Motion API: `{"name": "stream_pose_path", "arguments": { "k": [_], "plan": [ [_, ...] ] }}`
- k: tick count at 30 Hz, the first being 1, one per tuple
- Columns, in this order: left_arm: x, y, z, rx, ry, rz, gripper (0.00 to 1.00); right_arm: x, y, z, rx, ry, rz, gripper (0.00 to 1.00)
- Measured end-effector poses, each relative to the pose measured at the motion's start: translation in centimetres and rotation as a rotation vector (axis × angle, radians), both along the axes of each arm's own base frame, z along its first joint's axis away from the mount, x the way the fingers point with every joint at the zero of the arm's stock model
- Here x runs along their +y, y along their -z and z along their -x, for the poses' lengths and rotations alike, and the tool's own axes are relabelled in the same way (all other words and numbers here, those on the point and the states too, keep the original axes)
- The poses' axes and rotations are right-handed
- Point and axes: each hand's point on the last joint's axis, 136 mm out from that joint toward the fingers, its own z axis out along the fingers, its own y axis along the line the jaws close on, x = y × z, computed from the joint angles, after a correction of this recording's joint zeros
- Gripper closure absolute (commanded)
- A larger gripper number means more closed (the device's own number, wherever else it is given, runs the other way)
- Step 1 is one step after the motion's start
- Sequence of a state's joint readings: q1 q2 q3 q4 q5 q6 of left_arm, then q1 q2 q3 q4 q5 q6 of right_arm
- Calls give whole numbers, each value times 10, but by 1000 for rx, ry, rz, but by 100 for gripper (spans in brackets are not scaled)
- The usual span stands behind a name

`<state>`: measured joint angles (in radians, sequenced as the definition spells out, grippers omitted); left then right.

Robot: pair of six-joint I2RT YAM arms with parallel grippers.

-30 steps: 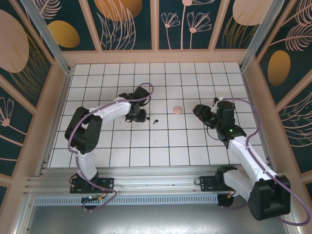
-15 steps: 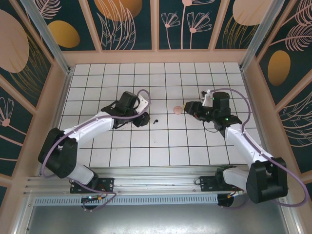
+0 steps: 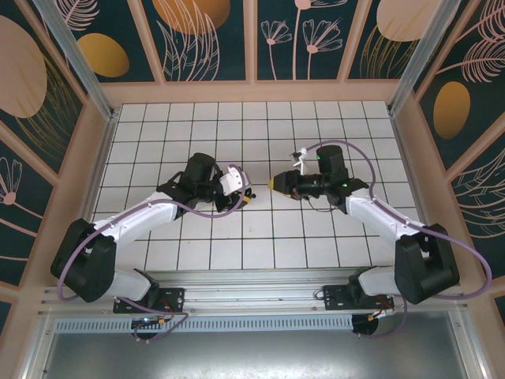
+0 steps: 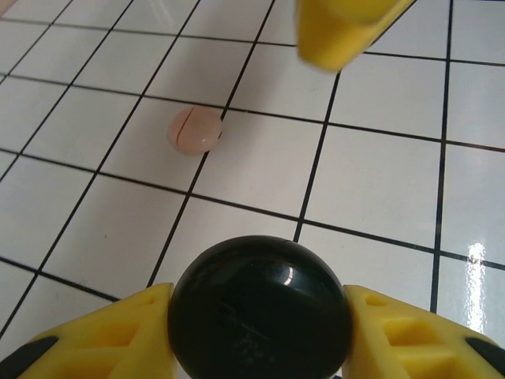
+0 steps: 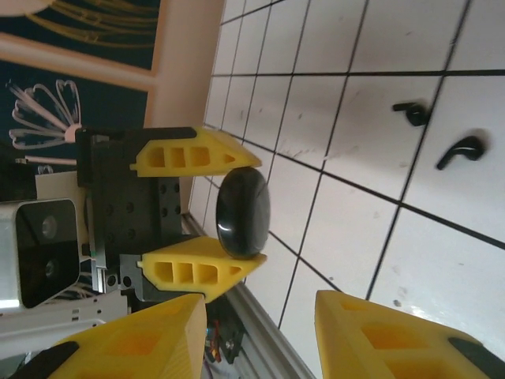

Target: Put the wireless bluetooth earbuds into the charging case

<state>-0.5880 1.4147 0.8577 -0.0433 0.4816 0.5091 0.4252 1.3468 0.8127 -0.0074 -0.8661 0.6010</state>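
Starting at the left, we see the left gripper (image 3: 243,198) pinching the black charging case (image 4: 259,312) between its yellow fingers, one pad on each side of the glossy round shell. It holds the case up off the white tiled table (image 4: 379,174), near the middle of the workspace. We judge the case is held like this so the other arm can reach it from the opposite side. Its lid looks closed, though we cannot be sure.

Moving toward the centre, a small pink round object (image 4: 195,129) with a seam across it lies on a tile beyond the case, touching nothing.

The two black earbuds (image 5: 461,151) lie on the table close together but not touching, the second earbud (image 5: 412,113) just beside the first. Neither is in the case yet.

At the right, the right gripper (image 5: 260,324) faces the left one, its fingers spread with nothing between them. It looks lined up with the case, probably to help open it, or ready to go for an earbud.
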Motion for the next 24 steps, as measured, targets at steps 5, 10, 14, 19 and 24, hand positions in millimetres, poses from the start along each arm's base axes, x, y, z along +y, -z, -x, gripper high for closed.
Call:
{"name": "stream_pose_path", "arguments": {
  "k": [5,10,14,19,24],
  "plan": [
    [-4,-3,3,-21,42,13,75,25,-2,4,-8,-70,-9,54],
    [-5,-5,4,-31,60,18,76,41,0,7,4,-117,-8,54],
    [-7,-6,7,-30,74,27,76,45,5,5,7,-129,4,54],
    [-8,-7,8,-28,83,34,76,51,6,1,3,-134,16,56],
    [-9,-9,9,-31,89,42,76,57,9,2,-3,-153,25,64]
  ]
}}
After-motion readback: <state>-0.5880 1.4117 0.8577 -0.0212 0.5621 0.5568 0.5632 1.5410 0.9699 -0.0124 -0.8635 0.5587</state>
